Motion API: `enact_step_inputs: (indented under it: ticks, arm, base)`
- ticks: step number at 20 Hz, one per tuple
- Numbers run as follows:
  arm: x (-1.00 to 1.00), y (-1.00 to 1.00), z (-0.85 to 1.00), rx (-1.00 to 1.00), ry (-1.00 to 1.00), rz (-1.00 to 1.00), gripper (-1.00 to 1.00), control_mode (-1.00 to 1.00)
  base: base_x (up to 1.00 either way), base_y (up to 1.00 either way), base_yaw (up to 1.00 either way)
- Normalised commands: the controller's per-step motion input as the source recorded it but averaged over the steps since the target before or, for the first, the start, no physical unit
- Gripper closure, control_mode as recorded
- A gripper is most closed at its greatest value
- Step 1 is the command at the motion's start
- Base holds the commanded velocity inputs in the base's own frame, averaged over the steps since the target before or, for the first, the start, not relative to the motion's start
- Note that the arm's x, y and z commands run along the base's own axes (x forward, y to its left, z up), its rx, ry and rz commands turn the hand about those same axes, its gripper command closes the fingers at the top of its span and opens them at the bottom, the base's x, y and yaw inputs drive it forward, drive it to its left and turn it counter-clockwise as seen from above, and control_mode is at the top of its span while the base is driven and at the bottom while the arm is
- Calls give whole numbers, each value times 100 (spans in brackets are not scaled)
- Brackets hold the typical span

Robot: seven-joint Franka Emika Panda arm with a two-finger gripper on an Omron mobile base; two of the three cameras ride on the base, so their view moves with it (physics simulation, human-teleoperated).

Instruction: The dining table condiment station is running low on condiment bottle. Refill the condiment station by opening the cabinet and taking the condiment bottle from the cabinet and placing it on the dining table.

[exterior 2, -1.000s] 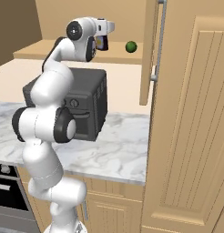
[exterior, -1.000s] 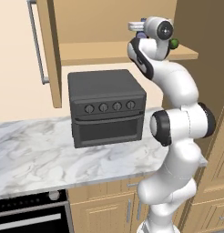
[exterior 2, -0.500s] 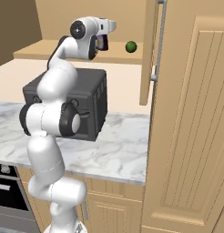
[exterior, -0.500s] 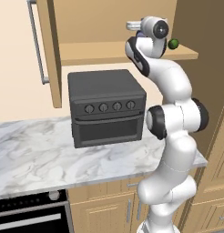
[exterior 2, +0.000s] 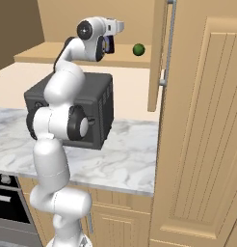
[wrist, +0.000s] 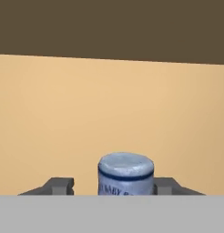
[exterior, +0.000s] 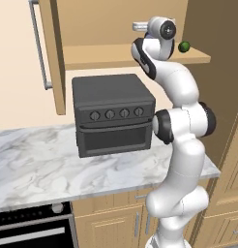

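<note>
The cabinet (exterior: 106, 53) stands open, its left door (exterior: 43, 53) swung out with a grey bar handle and its right door (exterior 2: 158, 53) edge-on. The condiment bottle (wrist: 126, 175) stands on the shelf and shows its blue cap and pale label; in the right base view it is a small dark shape (exterior 2: 110, 46) under the hand. My gripper (wrist: 114, 185) is open around it. The right fingertip (wrist: 165, 186) is against the bottle, and the left fingertip (wrist: 61, 185) stands a little apart. In the left base view the hand hides the bottle. The dining table is out of view.
A small green fruit (exterior: 184, 46) (exterior 2: 138, 49) lies on the same shelf, right of the hand. Under the shelf a dark toaster oven (exterior: 113, 116) sits on the marble worktop (exterior: 38, 169). A tall wooden cupboard (exterior 2: 207, 144) closes the right side.
The elbow has kept shifting as the arm moved the hand to the bottle on the shelf. The bottle and fruit have not moved.
</note>
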Motion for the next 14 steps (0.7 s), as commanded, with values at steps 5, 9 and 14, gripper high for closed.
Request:
enact_step_inputs:
  ticks: [5, 9, 14]
  arm:
    - [9, 6, 0, 0, 3, 0, 100, -100]
    - [0, 0, 0, 0, 0, 0, 100, -100]
    - [0, 0, 0, 0, 0, 0, 100, -100]
  base:
    - [0, 0, 0]
    - [0, 0, 0]
    - [0, 0, 0]
